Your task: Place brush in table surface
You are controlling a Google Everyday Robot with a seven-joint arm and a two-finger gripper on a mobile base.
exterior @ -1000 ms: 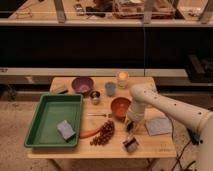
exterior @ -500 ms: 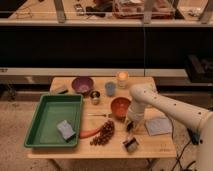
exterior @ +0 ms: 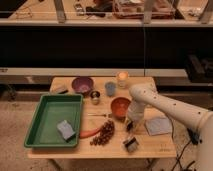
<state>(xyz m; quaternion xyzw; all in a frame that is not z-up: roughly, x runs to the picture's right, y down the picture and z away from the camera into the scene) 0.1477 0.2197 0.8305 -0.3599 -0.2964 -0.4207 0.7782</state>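
Note:
The brush [exterior: 131, 144], with a dark squarish head and pale bristles, lies on the light tan table surface [exterior: 150, 145] near its front edge, right of centre. My gripper [exterior: 131, 123] hangs at the end of the white arm [exterior: 170, 107] just behind and above the brush, between the orange bowl and the grey cloth. The gripper and the brush look apart. The arm reaches in from the right.
A green tray [exterior: 52, 120] with a grey sponge [exterior: 65, 129] fills the left. An orange carrot [exterior: 91, 132] and grapes [exterior: 103, 134] lie in front. An orange bowl [exterior: 120, 106], purple bowl [exterior: 82, 84], cups [exterior: 110, 88] and a grey cloth [exterior: 158, 125] stand around.

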